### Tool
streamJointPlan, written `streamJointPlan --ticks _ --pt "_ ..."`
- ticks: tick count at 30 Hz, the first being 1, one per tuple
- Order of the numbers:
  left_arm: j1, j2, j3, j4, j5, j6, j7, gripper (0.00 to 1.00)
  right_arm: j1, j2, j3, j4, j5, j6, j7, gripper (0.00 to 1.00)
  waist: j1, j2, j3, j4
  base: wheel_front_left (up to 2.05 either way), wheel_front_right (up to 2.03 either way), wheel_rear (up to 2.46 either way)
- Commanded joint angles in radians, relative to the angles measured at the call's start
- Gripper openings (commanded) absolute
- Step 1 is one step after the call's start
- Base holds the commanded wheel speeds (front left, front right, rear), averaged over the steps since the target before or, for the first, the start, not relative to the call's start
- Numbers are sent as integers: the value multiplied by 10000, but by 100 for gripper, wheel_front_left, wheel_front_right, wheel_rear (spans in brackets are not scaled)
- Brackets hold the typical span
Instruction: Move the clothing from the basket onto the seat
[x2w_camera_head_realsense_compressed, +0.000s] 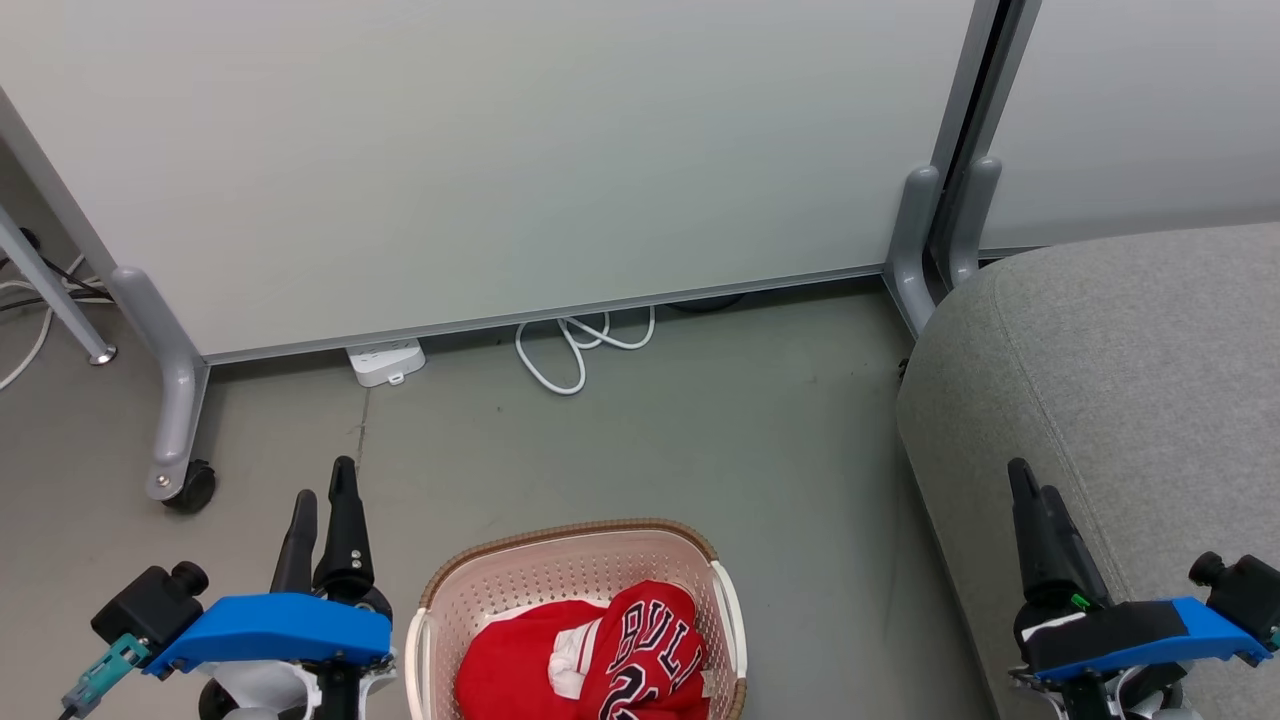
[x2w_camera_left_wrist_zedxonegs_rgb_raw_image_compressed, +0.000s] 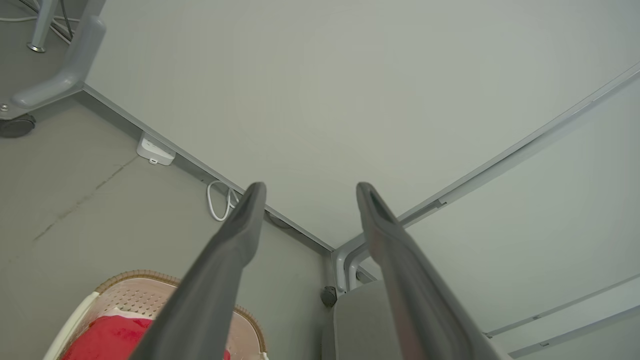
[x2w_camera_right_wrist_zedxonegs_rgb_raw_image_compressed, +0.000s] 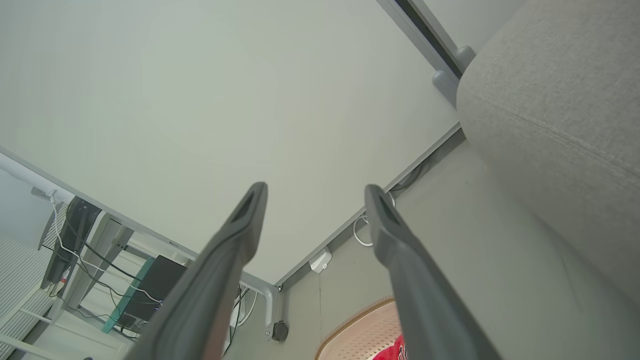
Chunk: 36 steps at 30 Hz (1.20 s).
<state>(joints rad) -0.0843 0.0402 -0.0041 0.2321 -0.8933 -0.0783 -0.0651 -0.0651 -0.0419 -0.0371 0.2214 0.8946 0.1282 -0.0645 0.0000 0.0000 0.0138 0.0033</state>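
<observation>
1. While the clothing (x2w_camera_head_realsense_compressed: 585, 660) lies piled inside the basket (x2w_camera_head_realsense_compressed: 570, 527), nothing is gripped. Red jersey (x2w_camera_head_realsense_compressed: 650, 640) with black-and-white "BULL" lettering lies on top, toward the basket's right wall. Plainer red piece (x2w_camera_head_realsense_compressed: 505, 655) with white trim lies toward its left wall.
2. Basket build: cream perforated walls, brown woven-look rim, white side handle (x2w_camera_head_realsense_compressed: 733, 612). It stands on the grey floor (x2w_camera_head_realsense_compressed: 720, 440), near end cut off by the head view's bottom edge.
3. Just left of the basket: left hand (x2w_camera_head_realsense_compressed: 324, 480), above the floor. Left wrist view shows its two fingers spread wide with nothing between them; basket rim and red cloth show at that view's lower left.
4. Well right of the basket: right hand (x2w_camera_head_realsense_compressed: 1032, 478), over the seat's near edge. Right wrist view shows fingers spread wide, empty.
5. Right of the basket and running farther back: the seat (x2w_camera_head_realsense_compressed: 1130, 370), light-grey fabric, rounded edge, stitched seam. A strip of floor separates the two.
6. Beyond the basket: white power strip (x2w_camera_head_realsense_compressed: 385, 362) to the left, looped white cable (x2w_camera_head_realsense_compressed: 580, 350) straight beyond.
7. Farthest: pale partition panel (x2w_camera_head_realsense_compressed: 500, 150) across the back. Its grey foot (x2w_camera_head_realsense_compressed: 178, 400) with black caster (x2w_camera_head_realsense_compressed: 192, 487) stands beyond-left of the basket. Two more grey feet (x2w_camera_head_realsense_compressed: 915, 240) stand beyond-right, by the seat's far corner.
</observation>
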Motion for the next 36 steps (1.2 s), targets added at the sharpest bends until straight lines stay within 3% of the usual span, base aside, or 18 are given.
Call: streamJointPlan --ticks 1,36 --pt "-267 80 -37 -89 236 41 -88 100 -239 -72 31 -141 -252 20 -93 100 0 0 -2 3 0 0 0" --pt "-390 106 -760 385 4426 -45 -1085 100 -199 -97 293 129 -4543 26 -1089 100 0 0 -26 85 0 0 0"
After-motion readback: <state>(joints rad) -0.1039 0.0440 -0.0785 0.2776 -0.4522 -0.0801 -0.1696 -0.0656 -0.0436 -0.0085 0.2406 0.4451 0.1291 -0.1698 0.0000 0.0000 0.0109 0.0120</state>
